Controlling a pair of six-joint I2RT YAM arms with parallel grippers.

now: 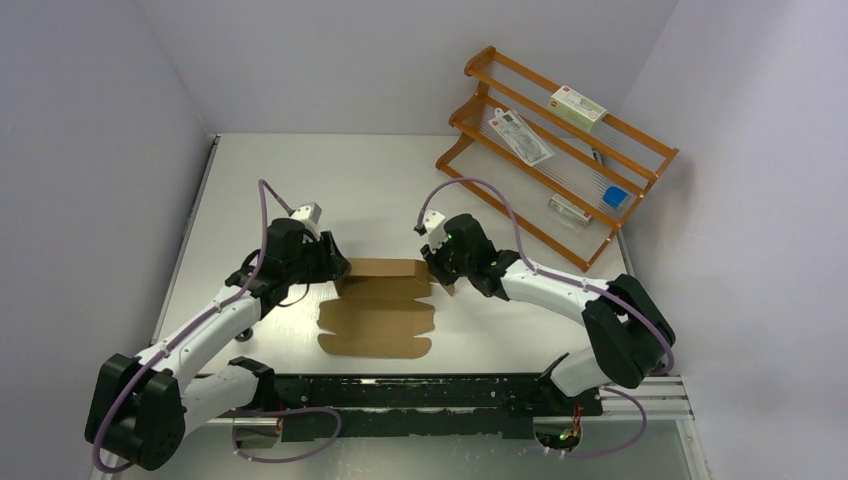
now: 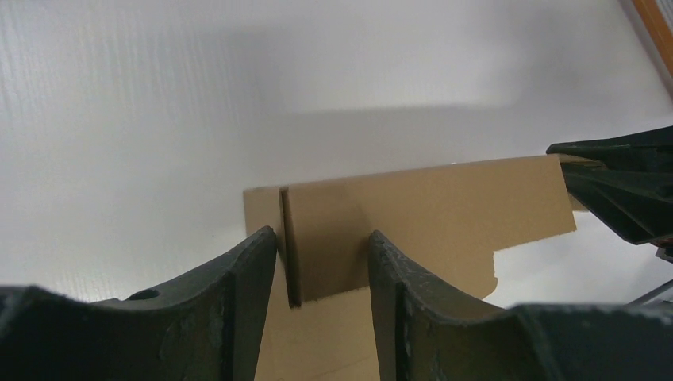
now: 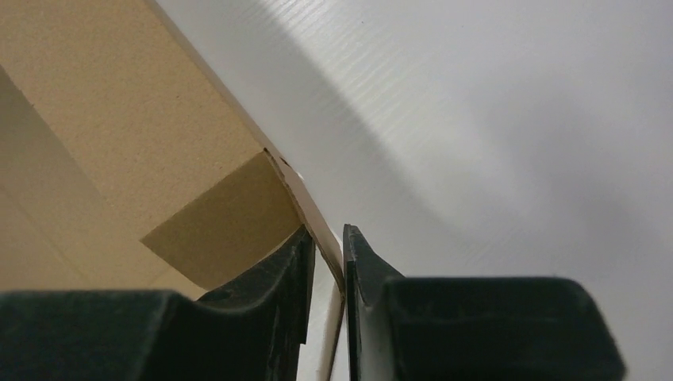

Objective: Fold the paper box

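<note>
The paper box (image 1: 382,308) is brown cardboard, partly folded, lying mid-table with its far wall raised. My left gripper (image 1: 338,268) is at the far left corner of the box. In the left wrist view its jaws (image 2: 321,254) stand open astride an upright side flap of the paper box (image 2: 444,206); the flap's edge is close to the left finger (image 2: 250,274). My right gripper (image 1: 437,275) is at the far right corner. In the right wrist view its jaws (image 3: 327,246) are pinched on a thin wall of the paper box (image 3: 119,103).
An orange wooden rack (image 1: 560,150) leans at the back right, holding white packages (image 1: 578,105) and a small blue item (image 1: 615,197). A black rail (image 1: 420,400) runs along the near edge between the arm bases. White walls close in on three sides.
</note>
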